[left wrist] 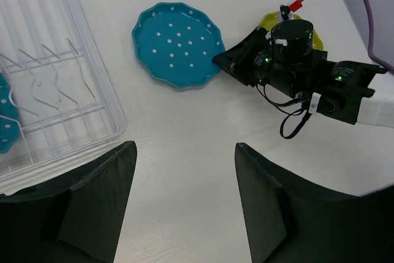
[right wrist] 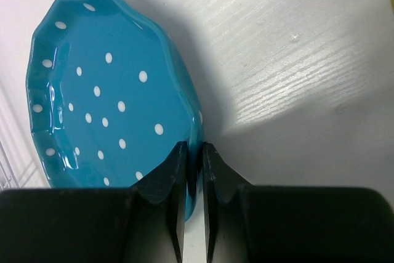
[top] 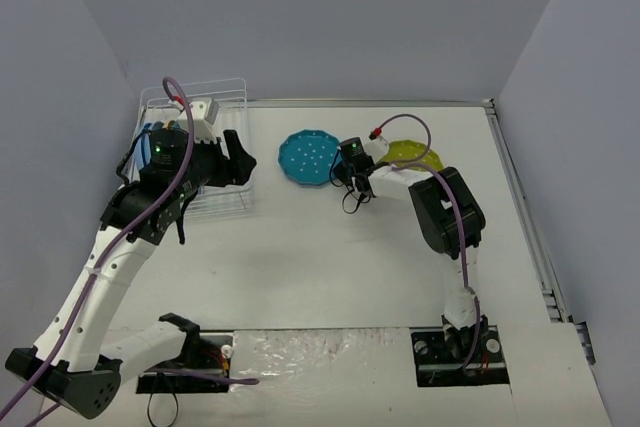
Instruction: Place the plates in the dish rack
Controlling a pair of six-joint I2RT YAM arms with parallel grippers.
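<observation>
Beside the lime plate (top: 415, 155), right gripper (right wrist: 194, 152) pinches teal plate (right wrist: 104, 109); left gripper (left wrist: 183, 149) gapes empty.

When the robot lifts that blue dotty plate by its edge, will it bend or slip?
Probably stiff: the teal dotted plate looks like hard glazed ware, so it shouldn't bend. Its shiny surface may be slippery, and the right gripper pinches only the rim, so it could swing or tilt.

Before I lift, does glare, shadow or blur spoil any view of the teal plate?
Right wrist: teal plate sharp, small highlights on its rim, dark shadow on the table beside it. Left wrist: evenly lit, sharp. Top external: glare only on the table's near edge.
</observation>
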